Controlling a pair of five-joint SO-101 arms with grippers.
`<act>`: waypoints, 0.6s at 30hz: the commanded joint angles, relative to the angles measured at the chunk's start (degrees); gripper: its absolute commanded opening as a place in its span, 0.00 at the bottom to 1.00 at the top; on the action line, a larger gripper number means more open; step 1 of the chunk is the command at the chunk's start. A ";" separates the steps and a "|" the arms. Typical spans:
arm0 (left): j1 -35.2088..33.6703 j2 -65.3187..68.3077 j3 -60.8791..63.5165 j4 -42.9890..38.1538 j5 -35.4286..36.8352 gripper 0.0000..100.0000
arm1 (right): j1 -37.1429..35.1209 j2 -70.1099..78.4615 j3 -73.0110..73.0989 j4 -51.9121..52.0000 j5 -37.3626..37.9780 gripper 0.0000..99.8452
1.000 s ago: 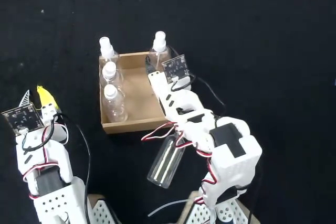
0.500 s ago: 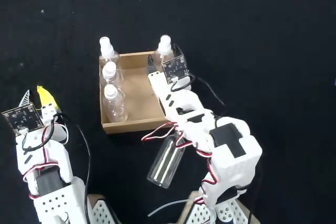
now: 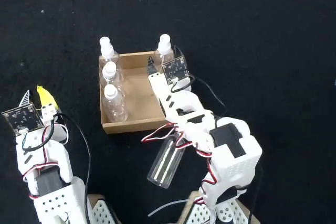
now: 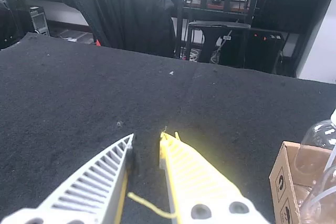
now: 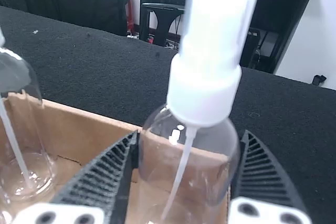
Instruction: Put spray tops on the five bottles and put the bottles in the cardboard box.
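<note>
The cardboard box point(image 3: 142, 124) stands mid-table. Three clear bottles with white spray tops stand along its left wall: one point(image 3: 106, 49) at the back, one point(image 3: 109, 72) in the middle, one point(image 3: 112, 99) in front. My right gripper point(image 3: 163, 61) is part open around a fourth topped bottle point(image 3: 165, 46) at the box's back right corner; I cannot tell whether it stands inside the wall. In the right wrist view this bottle point(image 5: 205, 93) sits upright between the black fingers point(image 5: 105, 171). My left gripper point(image 3: 35, 95) hangs open over bare table left of the box, holding nothing.
A clear bottle without a top point(image 3: 167, 160) lies on its side by the right arm's base, partly under the arm. Red and white wires hang near it. The black table point(image 3: 262, 51) stretches free to the right and back. The left wrist view catches the box corner point(image 4: 291, 182).
The right gripper has shifted the bottle slightly right, towards the box's back right corner. The left arm has stayed still.
</note>
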 commanded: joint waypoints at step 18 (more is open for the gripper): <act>0.48 -0.88 1.27 0.26 -0.44 0.06 | -1.05 -22.90 3.38 4.92 -2.55 0.26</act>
